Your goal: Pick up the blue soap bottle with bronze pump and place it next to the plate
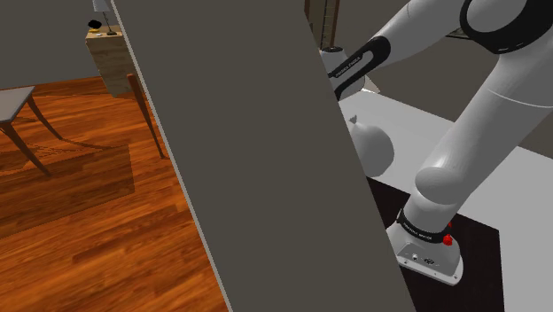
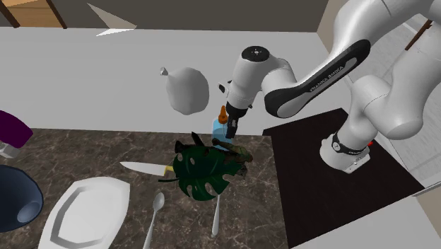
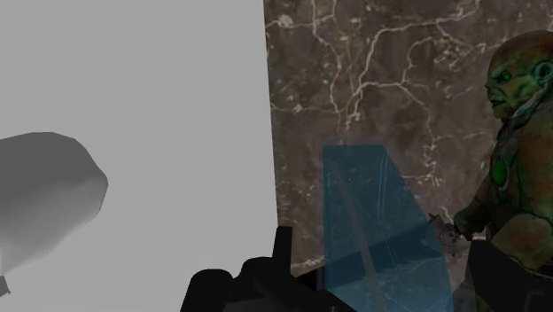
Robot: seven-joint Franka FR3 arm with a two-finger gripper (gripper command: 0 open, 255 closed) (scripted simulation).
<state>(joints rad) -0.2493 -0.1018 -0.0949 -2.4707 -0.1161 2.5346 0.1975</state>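
Tool [image 3: 385,241]: fingers stand wide apart, pointing down at the surface; also seen in the second exterior view [image 2: 230,128].
Bottle [image 3: 372,195]: clear blue, between the two fingers; neither finger plainly touches it. In the second exterior view it [image 2: 217,130] stands at the far edge of the dark marbled surface [image 2: 92,145], just where the white ground [image 2: 106,71] begins.
Pump [image 2: 223,113]: bronze, on top of the bottle, close against the tool.
Figure [image 3: 518,159]: a green-brown ogre-like figure just beside the bottle, past one finger.
Leaf [image 2: 201,171]: dark green, leaf-shaped, lying in front of the figure and near the bottle.
White vase [image 2: 187,90]: rounded, on the white ground, near the bottle on its other side.
Knife [image 2: 145,168]: on the marble, between leaf and plate.
Spoon [image 2: 154,212]: just beside the plate, toward the leaf.
Plate [image 2: 85,212]: white, eight-sided, at the second exterior view's lower left, well apart from the bottle.
Bowl [image 2: 14,198]: dark blue, beyond the plate at that view's left edge.
Arm [image 1: 479,133]: white, rising from its dark stand [image 1: 483,257].
Panel [image 1: 248,151]: a grey slab across the middle of the shoulder view, with wooden floor [image 1: 89,222] to its left.
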